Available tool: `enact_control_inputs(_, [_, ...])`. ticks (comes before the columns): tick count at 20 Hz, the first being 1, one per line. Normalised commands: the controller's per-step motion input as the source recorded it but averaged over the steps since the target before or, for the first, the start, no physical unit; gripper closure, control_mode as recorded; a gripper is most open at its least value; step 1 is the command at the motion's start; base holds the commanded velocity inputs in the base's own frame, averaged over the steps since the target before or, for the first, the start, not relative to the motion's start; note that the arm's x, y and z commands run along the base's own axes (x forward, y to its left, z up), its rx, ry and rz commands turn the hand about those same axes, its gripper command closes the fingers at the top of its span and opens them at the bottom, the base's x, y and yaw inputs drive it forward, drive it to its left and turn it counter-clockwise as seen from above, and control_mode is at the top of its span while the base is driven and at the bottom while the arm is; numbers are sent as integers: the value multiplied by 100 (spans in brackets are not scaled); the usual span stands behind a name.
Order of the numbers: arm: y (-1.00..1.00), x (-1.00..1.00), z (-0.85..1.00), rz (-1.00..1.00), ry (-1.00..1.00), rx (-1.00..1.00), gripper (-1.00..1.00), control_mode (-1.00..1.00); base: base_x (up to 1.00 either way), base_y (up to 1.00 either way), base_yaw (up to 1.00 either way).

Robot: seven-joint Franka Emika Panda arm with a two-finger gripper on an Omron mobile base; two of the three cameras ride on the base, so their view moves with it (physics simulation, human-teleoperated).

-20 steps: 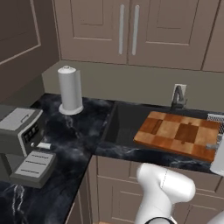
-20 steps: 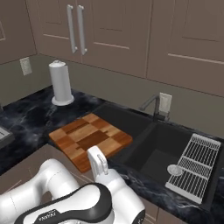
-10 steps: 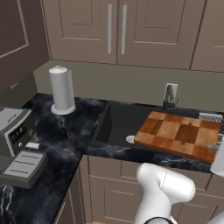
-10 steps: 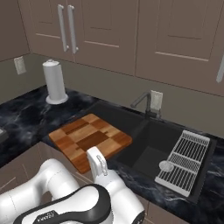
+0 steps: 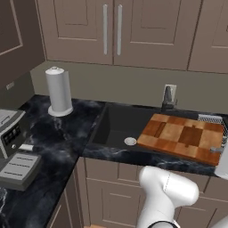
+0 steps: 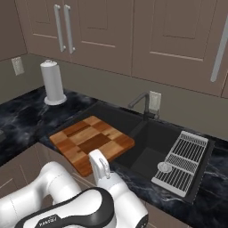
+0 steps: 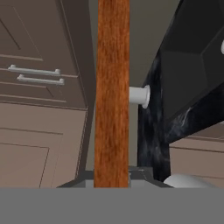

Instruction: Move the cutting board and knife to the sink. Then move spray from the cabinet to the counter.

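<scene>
**One board in the grip, held over the sink basin**

Nearest the cameras, the gripper (image 6: 99,161) is clamped narrowly on the near edge of the single cutting board (image 6: 91,141); in the hand view that board (image 7: 112,92) runs straight away from the fingers as one edge-on wooden strip. The board is level, its checkered face up, and it spans the left part of the sink (image 6: 153,147) as seen from the right base camera, overlapping the front rim.

In the basin beyond it there is one round drain (image 5: 130,141) and one ribbed grey rack (image 6: 181,162), the rack at the far side from the board. One faucet (image 6: 141,103) rises at the back edge of the sink.

On the counter (image 5: 58,133) farther off stands one upright paper-towel roll (image 5: 59,91), well apart from the board. One grey appliance (image 5: 11,133) sits on the counter's corner leg.

Above the backsplash, the closed wall cabinet doors (image 5: 111,31) carry two vertical silver handles (image 5: 112,29) side by side.
</scene>
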Motion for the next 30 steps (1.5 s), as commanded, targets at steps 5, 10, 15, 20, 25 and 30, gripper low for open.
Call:
enact_control_inputs(5, [0, 0, 0, 0, 0, 0, 100, 100, 7, -6, 0])
enact_control_inputs(10, [0, 0, 0, 0, 0, 0, 100, 100, 5, -5, 0])
enact_control_inputs(15, [0, 0, 0, 0, 0, 0, 100, 100, 7, -9, 0])
enact_control_inputs(20, [0, 0, 0, 0, 0, 0, 100, 100, 37, -6, 0])
enact_control_inputs(25, [0, 0, 0, 0, 0, 0, 100, 100, 41, -2, -5])
enact_control_inputs(30, [0, 0, 0, 0, 0, 0, 100, 100, 10, 0, -4])
